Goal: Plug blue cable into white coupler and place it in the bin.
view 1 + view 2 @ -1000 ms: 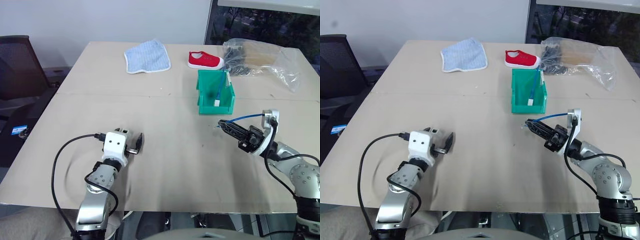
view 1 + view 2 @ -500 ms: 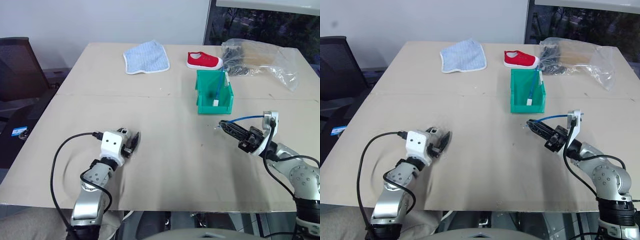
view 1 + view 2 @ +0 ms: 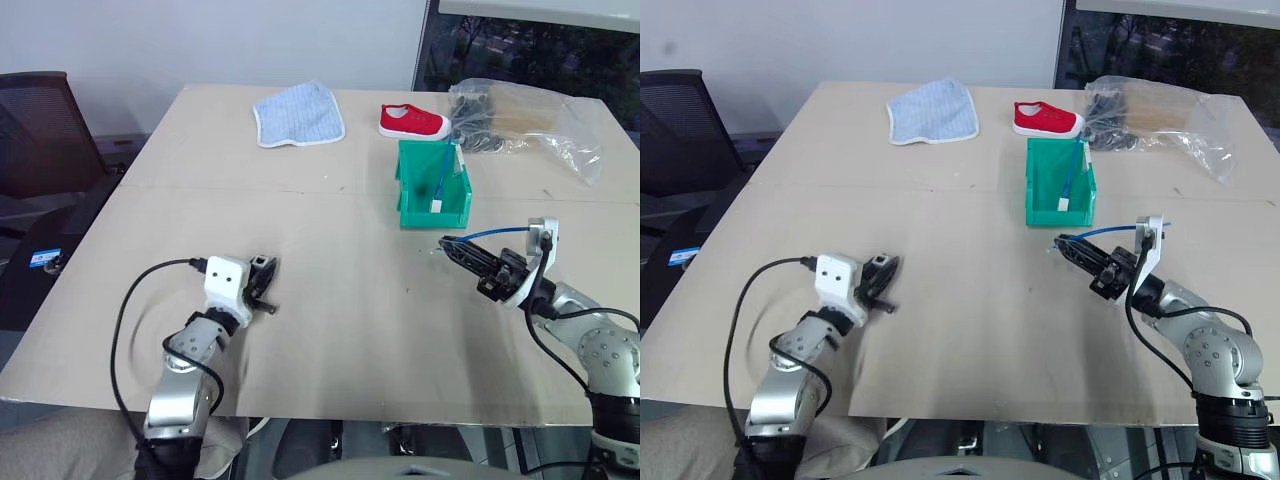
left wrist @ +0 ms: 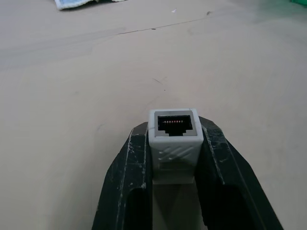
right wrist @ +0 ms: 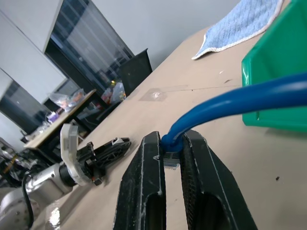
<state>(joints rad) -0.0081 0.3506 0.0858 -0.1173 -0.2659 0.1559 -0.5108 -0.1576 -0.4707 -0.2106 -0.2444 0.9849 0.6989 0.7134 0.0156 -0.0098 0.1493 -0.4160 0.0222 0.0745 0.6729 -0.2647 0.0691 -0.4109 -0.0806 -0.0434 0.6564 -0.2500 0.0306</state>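
Observation:
My left gripper (image 4: 174, 128) is shut on the white coupler (image 4: 174, 140), whose dark socket faces up toward the wrist camera. It sits just above the table at the near left (image 3: 264, 287). At the right, my right gripper (image 3: 449, 246) is shut on the plug end of the blue cable (image 3: 492, 236). The cable arcs back over that wrist, and it shows thick and blue in the right wrist view (image 5: 230, 103). The two grippers point toward each other with a wide gap of table between them. The teal bin (image 3: 431, 216) stands beyond the right gripper.
Inside the bin lies another blue cable with a white end (image 3: 438, 186). Behind it are a red shoe (image 3: 411, 122), a blue cloth (image 3: 298, 112) and a clear plastic bag (image 3: 525, 125). A dark chair (image 3: 40, 130) stands off the table's left edge.
The left gripper's fingers have closed from wide open onto the white coupler, and the hand has turned and shifted slightly forward. The right gripper holds still with the cable.

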